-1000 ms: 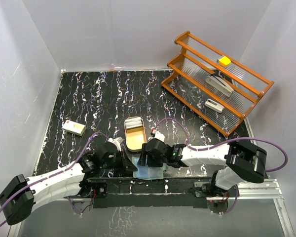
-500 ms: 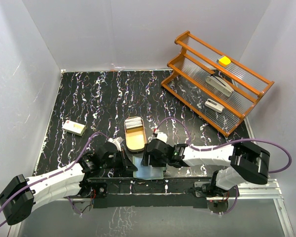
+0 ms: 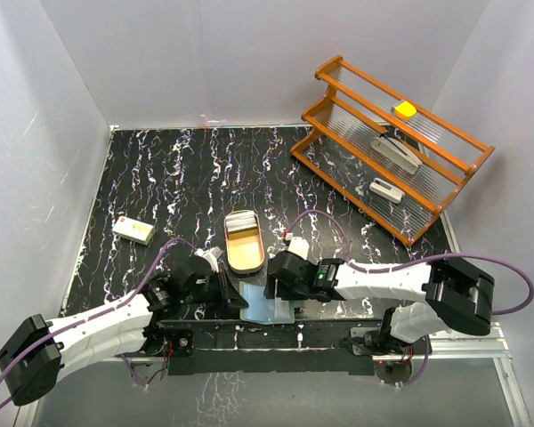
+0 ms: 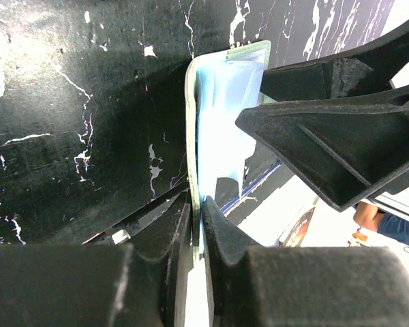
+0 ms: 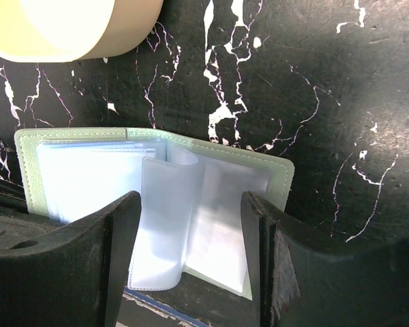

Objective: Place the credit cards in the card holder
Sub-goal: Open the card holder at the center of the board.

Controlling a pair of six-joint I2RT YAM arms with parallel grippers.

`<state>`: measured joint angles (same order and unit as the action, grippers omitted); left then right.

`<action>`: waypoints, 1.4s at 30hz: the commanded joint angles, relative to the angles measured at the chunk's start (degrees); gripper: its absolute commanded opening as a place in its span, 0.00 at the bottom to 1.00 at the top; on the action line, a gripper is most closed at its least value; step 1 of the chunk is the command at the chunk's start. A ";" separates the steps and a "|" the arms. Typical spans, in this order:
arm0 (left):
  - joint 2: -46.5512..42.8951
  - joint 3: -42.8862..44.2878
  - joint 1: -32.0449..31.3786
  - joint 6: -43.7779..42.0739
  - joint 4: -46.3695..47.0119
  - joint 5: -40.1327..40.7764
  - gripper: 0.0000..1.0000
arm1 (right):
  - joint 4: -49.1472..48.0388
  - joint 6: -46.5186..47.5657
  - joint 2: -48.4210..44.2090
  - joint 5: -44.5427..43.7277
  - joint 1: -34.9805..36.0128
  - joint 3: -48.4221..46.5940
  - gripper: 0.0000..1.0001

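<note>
Lately the right gripper (image 5: 191,231), jaws apart, has eased back over the open card holder (image 5: 75,177). Left gripper (image 4: 196,221) stays clamped on its cover; seemingly nothing loaded.

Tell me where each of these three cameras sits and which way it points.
Top external: above and behind the arms, looking down on the table; both arms show.
Left wrist: on the left arm, looking along the left pincer, shut on the card holder.
Right wrist: on the right arm, looking down past the open right pincer.
Shared: all three see the card holder.
</note>
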<state>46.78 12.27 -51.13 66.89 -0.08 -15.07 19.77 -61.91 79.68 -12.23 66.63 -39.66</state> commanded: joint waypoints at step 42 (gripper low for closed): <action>2.03 1.73 -0.22 7.60 5.25 8.01 0.00 | 6.98 -3.02 -8.07 -1.38 -0.10 -7.09 0.55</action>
<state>50.06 14.13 -51.13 71.20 3.79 -11.44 29.80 -63.99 69.45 -13.10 66.63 -44.10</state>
